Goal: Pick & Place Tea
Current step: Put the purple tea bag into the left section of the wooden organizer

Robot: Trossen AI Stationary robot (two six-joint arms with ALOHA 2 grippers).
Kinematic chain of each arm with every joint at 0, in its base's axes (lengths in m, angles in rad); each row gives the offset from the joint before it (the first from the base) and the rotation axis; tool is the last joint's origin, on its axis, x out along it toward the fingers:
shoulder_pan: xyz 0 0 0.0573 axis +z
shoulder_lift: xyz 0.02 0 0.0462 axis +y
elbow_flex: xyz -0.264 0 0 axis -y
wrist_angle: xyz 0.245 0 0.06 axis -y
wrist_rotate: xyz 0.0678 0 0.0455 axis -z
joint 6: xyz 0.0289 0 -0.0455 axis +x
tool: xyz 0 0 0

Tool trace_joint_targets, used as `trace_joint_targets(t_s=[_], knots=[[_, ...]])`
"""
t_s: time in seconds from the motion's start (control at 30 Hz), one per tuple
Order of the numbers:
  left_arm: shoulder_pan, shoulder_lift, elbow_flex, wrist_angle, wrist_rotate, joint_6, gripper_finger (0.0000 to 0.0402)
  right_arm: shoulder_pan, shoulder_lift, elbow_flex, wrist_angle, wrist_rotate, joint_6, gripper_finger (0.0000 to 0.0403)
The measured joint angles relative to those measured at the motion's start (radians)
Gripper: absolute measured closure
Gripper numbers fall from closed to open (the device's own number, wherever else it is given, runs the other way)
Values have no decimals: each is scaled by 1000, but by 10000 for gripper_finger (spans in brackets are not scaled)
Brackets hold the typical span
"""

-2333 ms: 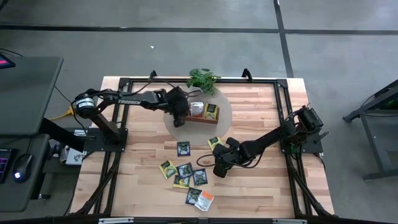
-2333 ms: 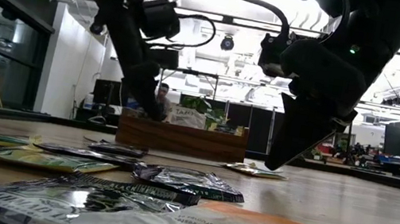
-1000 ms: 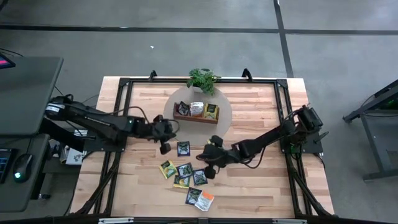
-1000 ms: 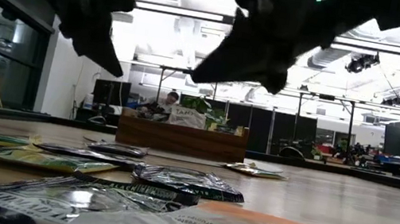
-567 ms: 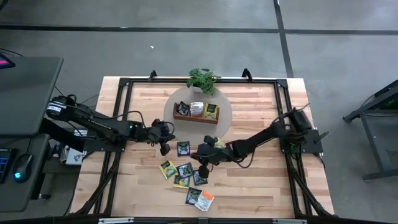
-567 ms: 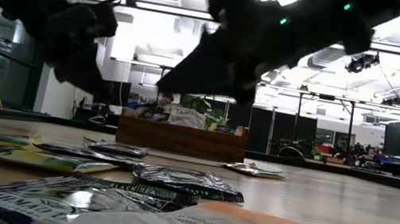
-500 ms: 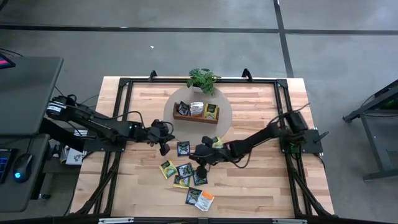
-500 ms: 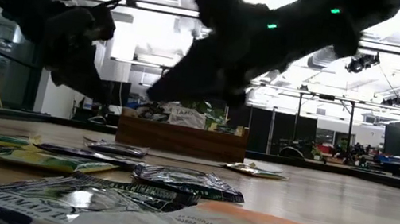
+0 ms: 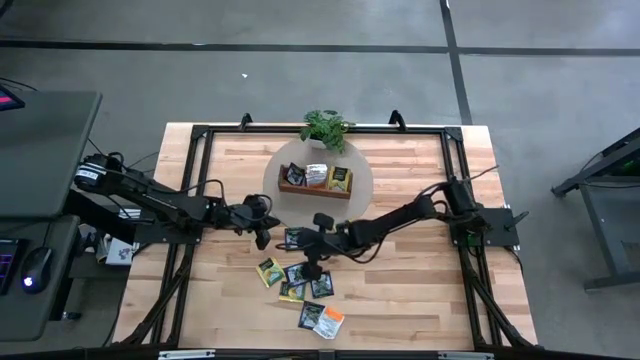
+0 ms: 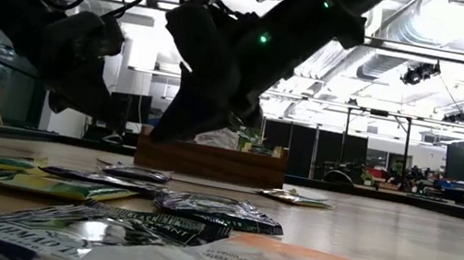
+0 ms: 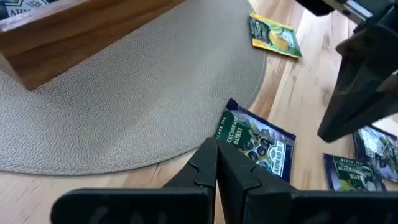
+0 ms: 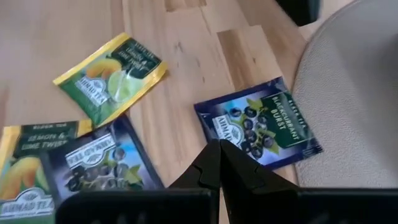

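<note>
Wooden planks make up the surface (image 9: 420,300), framed by dark rails, with a round grey mat (image 9: 355,190) near its far middle. Loose sachets (image 9: 300,285) lie in a cluster in front of the mat: seven can be counted from above, though overlaps may hide more. One yellow-green sachet (image 9: 268,270) sits at the cluster's left, then a dark blue blackcurrant sachet (image 9: 294,238) touching the mat's edge, several dark ones below it, and an orange sachet (image 9: 331,321) nearest the front.

Coming in from the left, the left pincer (image 9: 262,236) hangs low just beside the blackcurrant sachet (image 11: 255,146), its fingers pressed together and holding nothing. From the right, the right pincer (image 9: 311,266) is above the middle of the cluster, also closed and empty; in its wrist view the blackcurrant sachet (image 12: 258,122) lies just past its tips.

On the mat stands one brown wooden tray (image 9: 315,180) with sachets upright in its compartments. One small green plant (image 9: 325,127) stands behind it.

Grey floor surrounds the surface; the low view shows a bright workshop with ceiling lights and monitors.
</note>
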Motion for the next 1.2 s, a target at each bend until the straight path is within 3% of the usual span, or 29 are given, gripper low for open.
trace_joint_targets(t_s=[0.2,0.73,1.2], knots=[[0,0,-9,23,3,-3,401,-15,17,26,-88,-23,0,403],[0,1,-10,20,-8,-2,401,-41,70,26,-54,-86,20,403],[0,141,-9,97,41,-161,393,-40,81,28,-74,-83,44,403]])
